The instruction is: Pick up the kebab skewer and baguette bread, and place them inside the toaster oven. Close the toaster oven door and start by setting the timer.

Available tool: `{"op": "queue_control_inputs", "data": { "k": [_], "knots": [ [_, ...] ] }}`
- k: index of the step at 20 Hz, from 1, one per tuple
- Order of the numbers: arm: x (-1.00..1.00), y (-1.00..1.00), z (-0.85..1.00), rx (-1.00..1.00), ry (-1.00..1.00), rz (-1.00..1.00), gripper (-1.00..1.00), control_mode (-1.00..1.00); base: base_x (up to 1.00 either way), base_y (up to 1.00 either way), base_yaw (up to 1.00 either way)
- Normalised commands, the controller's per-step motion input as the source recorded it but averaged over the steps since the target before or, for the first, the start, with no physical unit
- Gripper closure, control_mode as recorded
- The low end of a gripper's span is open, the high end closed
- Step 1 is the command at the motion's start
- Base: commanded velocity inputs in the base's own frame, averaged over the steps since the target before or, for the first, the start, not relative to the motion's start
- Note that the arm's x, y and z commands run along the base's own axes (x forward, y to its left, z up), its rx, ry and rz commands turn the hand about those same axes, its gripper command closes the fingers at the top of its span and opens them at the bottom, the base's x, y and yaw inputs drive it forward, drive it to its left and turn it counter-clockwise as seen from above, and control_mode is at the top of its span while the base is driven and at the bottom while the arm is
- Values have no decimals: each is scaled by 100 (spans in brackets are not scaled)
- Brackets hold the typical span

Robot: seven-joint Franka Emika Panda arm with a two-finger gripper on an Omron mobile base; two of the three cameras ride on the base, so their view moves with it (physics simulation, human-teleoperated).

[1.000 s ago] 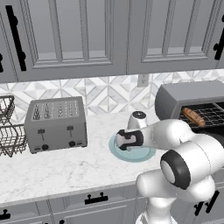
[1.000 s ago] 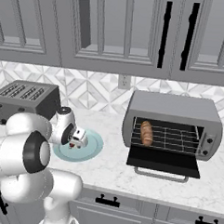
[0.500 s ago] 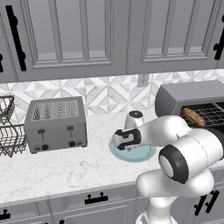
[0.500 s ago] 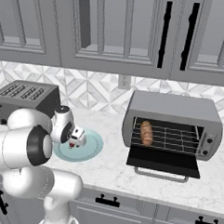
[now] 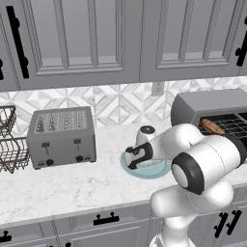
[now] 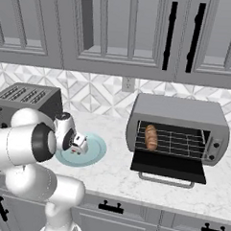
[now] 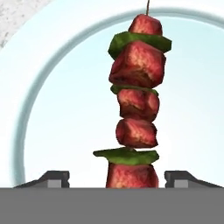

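The kebab skewer [image 7: 135,100], red chunks with green slices, lies on the teal plate [image 7: 57,109]. My gripper [image 7: 117,177] is low over the plate [image 5: 157,170], open, with one fingertip on each side of the skewer's near end and a gap on both sides. The hand [image 5: 131,159] points down at the plate's left part [image 6: 94,152]. The baguette bread [image 6: 151,137] lies on the rack inside the toaster oven [image 6: 180,113]. The toaster oven door [image 6: 167,166] hangs open, flat toward the counter's front.
A light grey slot toaster [image 5: 61,136] stands on the counter left of the plate. A wire basket [image 5: 9,144] is at the far left. Grey wall cabinets hang above the tiled backsplash.
The hand has come down and slightly left over the plate, closer to the skewer. The baguette and oven door have not moved.
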Motion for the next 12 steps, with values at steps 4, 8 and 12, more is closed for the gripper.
{"op": "queue_control_inputs", "data": {
  "k": [4,8,12],
  "knots": [
    [2,-14,-24,0,0,0,100,-100,0,0,0],
    [3,-16,-18,0,0,0,100,-100,0,0,0],
    [0,-12,-8,0,-1,0,100,-100,0,0,0]
  ]
}}
